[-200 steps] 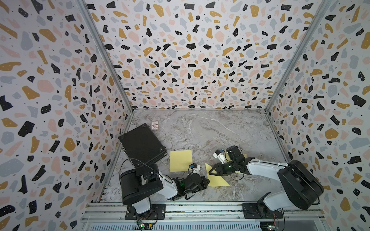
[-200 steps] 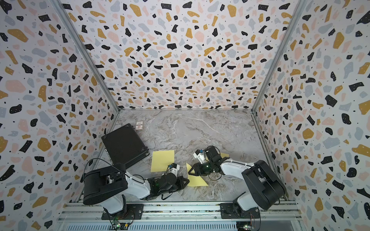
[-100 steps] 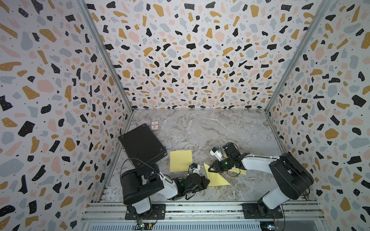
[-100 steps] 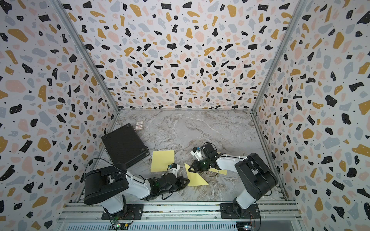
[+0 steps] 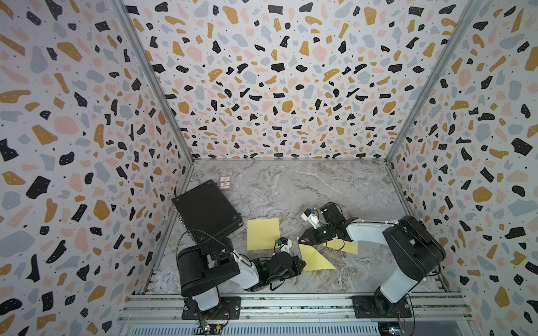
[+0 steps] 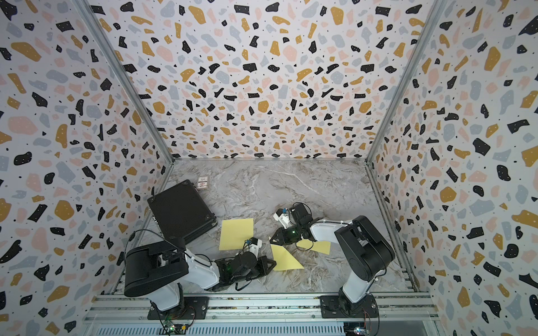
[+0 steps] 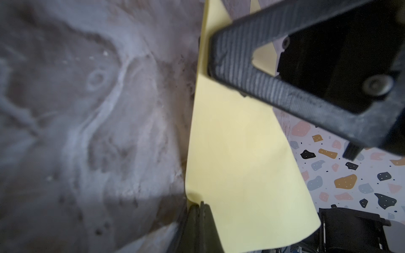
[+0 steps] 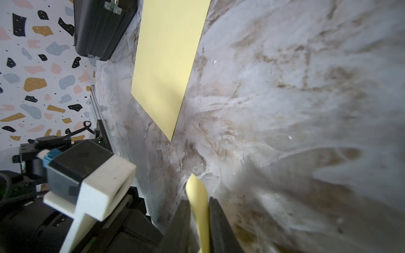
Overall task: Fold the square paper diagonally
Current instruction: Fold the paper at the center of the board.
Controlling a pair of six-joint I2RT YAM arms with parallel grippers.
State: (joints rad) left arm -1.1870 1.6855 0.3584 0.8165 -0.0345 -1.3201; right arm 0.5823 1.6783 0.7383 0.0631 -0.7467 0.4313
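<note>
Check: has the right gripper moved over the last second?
Yes. The right gripper slid toward the flat sheet, away from the right wall.

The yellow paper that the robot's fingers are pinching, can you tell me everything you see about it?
The yellow paper is thin, plain, pale and unmarked, and looks like a triangle in both top views. It lies low on the marble table between the arms. The left gripper pinches one corner shut; the right gripper has its fingers around another curled corner.
</note>
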